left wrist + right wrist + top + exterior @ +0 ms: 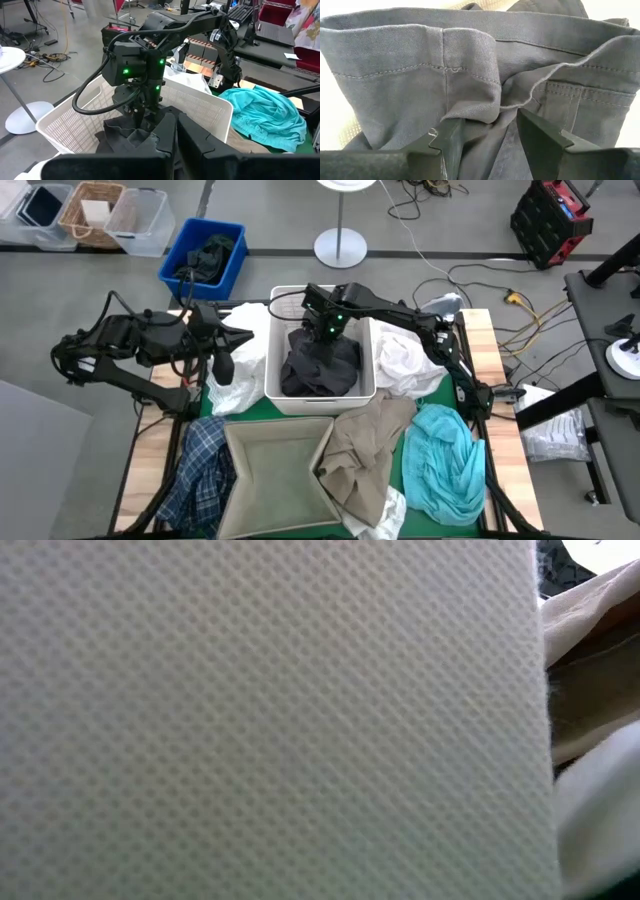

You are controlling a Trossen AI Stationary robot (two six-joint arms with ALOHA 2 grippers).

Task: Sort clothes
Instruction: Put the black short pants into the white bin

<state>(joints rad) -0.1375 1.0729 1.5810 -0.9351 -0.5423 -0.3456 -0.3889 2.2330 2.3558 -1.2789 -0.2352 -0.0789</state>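
**Dark garment going into the white basket**

Our right gripper [487, 142] stands parted over the dark grey garment [320, 365], which lies inside the white basket [270, 370]. We judge it just released; next, lift clear. Our left gripper [243, 335], closed, waits beside the basket.

White basket [271, 350] mid-surface blocked by dark grey garment [320, 365] and right end effector [322, 330]; clothes crowd both side edges.

Grey floor [60, 300] with cables [500, 275], a white lamp base [340, 248].
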